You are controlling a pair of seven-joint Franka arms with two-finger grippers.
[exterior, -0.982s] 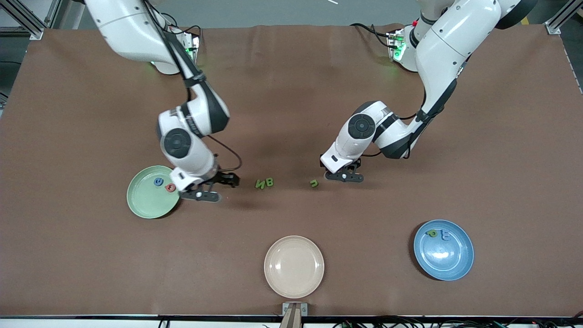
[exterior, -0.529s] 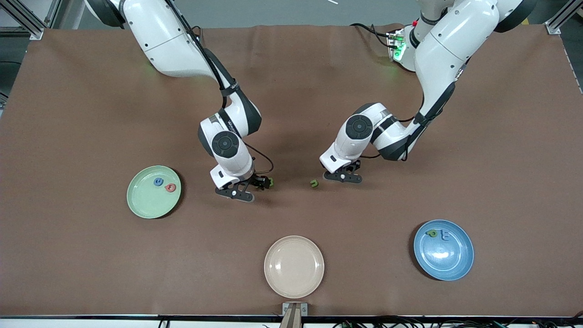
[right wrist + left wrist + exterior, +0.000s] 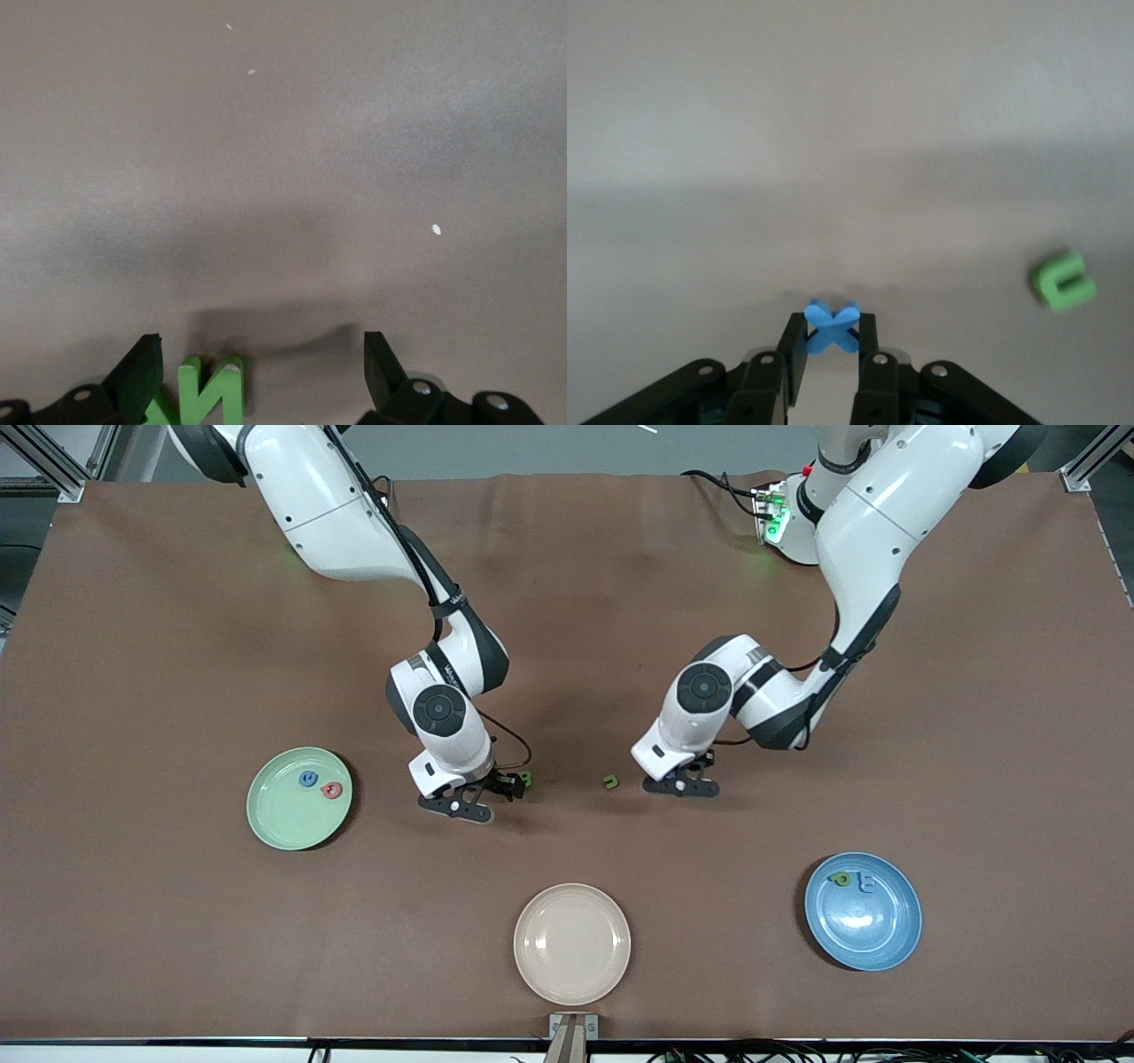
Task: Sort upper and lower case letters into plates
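My left gripper (image 3: 832,326) is shut on a small blue X-shaped letter (image 3: 832,317), low over the table beside a green letter (image 3: 1064,281). In the front view the left gripper (image 3: 682,781) hides the X, and the green letter (image 3: 610,781) lies just toward the right arm's end of it. My right gripper (image 3: 261,365) stands open around a green N (image 3: 211,394), which sits close to one finger. A green B (image 3: 526,779) lies beside the right gripper (image 3: 503,787). The mint plate (image 3: 283,819) holds a blue letter (image 3: 307,779) and a red letter (image 3: 332,789). The blue plate (image 3: 873,939) holds a green letter (image 3: 840,879) and a blue letter (image 3: 867,883).
A beige plate (image 3: 572,943) lies near the table's front edge, between the two sorting plates. A brown cloth (image 3: 567,602) covers the whole table.
The right arm swung from beside the mint plate over to the green N and B and now hides the N. The left hand shifted slightly toward the left arm's end.
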